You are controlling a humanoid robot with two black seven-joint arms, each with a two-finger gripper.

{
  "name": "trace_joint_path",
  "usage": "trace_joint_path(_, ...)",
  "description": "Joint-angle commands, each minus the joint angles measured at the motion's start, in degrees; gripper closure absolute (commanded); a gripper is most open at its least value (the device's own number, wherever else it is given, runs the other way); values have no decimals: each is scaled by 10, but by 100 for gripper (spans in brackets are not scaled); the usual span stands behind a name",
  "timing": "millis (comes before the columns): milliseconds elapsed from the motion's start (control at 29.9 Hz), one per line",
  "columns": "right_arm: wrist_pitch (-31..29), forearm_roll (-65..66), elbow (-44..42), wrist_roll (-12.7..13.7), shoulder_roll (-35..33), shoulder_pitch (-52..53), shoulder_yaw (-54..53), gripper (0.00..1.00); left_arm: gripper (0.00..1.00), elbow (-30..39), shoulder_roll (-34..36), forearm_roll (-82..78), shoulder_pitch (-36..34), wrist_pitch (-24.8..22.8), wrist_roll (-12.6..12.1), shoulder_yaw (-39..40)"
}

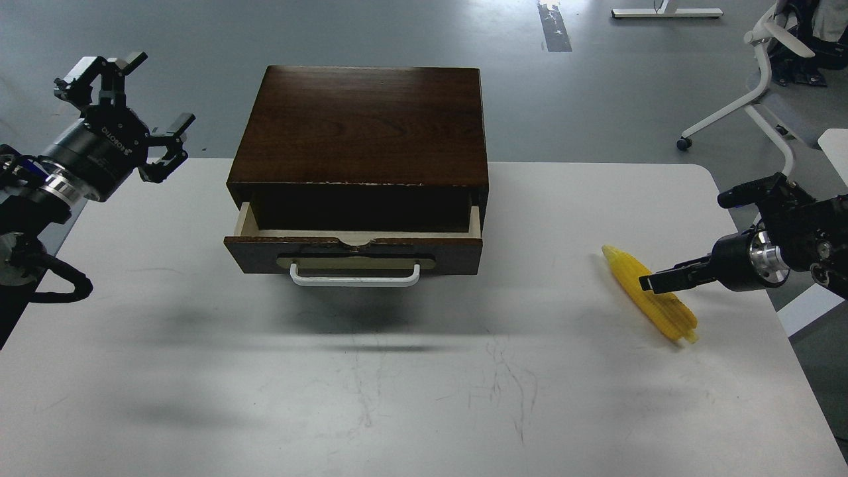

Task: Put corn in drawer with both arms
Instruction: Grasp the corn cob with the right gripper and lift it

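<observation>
The yellow corn (656,305) lies on the white table at the right, pointed tip toward the far left. My right gripper (646,283) comes in low from the right; its dark fingers reach over the middle of the cob, and I cannot tell them apart. The drawer (351,250), dark brown with a white bar handle (354,276), is pulled partly out of the wooden box (361,122); its inside is dark. My left gripper (129,112) is open and empty, held in the air left of the box, over the table's far left corner.
The white table (411,384) reaches to the view's bottom edge; its right edge runs just right of the corn. A white office chair (768,86) stands on the grey floor at the back right.
</observation>
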State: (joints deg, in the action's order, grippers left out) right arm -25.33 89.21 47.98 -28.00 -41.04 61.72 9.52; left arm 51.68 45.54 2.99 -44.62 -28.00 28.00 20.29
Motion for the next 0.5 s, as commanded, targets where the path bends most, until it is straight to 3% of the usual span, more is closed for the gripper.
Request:
trace_joint_path(0,0,0,0,0,17,-1,8,3,2,0,0,0,0,0,0,1)
trace_joint_path(167,0,0,-1,0,24,1,25,11,1,1,1,1,-1,0,0,2)
trace_joint_path(234,0,0,-1,0,23,0,29,22,1,1,1,1,-1,0,0,2)
trace_joint_path(368,0,0,-1,0,23,-1,43,30,1,1,1,1,-1,0,0,3)
trace_joint_path(435,0,0,-1,0,24,0,51,47,2,1,1,1,-1,0,0,5)
trace_joint_path(468,0,0,-1,0,23,0,51,61,1,1,2,1,-1,0,0,5)
